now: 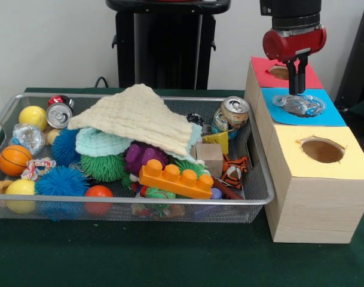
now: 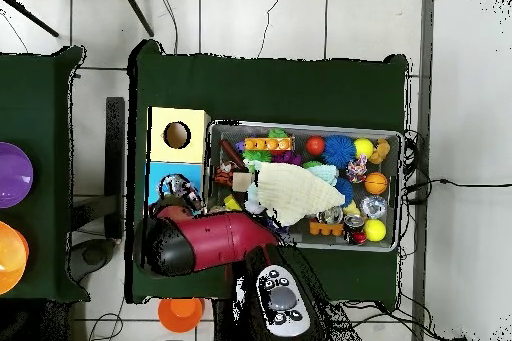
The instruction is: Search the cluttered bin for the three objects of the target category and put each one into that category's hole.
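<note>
A wooden box holds three holes: red-topped (image 1: pixel 280 72), blue-topped (image 1: pixel 325 113) and yellow-topped (image 1: pixel 323 150). A crumpled clear plastic piece (image 1: pixel 298 106) lies across the blue hole, partly sunk in. My gripper (image 1: pixel 297 91) hangs straight above it, fingers close together and empty, tips just over the plastic. In the overhead view the gripper (image 2: pixel 178 189) sits over the blue top (image 2: pixel 160 179). The wire bin (image 1: pixel 259 179) holds a dented can (image 1: pixel 232 113) at its right back, a second can (image 1: pixel 58 115) at the left back, and a crinkled clear ball (image 1: pixel 27 136).
A cream cloth (image 1: pixel 140 116) covers the bin's middle. Around it lie an orange brick (image 1: pixel 176 179), spiky blue and green balls (image 1: pixel 61 181), yellow balls (image 1: pixel 33 115), a small basketball (image 1: pixel 14 159) and a purple toy (image 1: pixel 143 156). A button panel is on the robot's arm.
</note>
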`<act>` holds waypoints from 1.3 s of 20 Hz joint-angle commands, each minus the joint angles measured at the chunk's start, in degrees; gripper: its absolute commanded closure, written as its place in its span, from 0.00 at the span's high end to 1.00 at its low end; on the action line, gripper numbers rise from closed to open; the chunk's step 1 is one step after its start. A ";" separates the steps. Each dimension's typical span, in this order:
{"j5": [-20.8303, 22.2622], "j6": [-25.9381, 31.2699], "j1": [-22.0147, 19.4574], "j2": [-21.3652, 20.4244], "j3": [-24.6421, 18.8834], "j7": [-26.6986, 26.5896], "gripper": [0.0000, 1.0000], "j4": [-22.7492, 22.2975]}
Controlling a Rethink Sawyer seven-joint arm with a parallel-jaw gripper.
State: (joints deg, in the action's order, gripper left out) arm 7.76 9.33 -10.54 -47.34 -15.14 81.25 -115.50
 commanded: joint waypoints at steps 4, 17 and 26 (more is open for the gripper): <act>3.03 -4.10 -0.58 1.49 0.82 7.52 0.00 2.63; 3.16 -7.42 -1.07 2.13 0.20 7.43 0.00 2.94; 2.65 -1.86 -1.31 3.68 0.44 5.29 0.00 3.34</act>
State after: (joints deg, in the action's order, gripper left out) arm 7.76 4.46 -10.55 -46.39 -15.04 81.25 -115.31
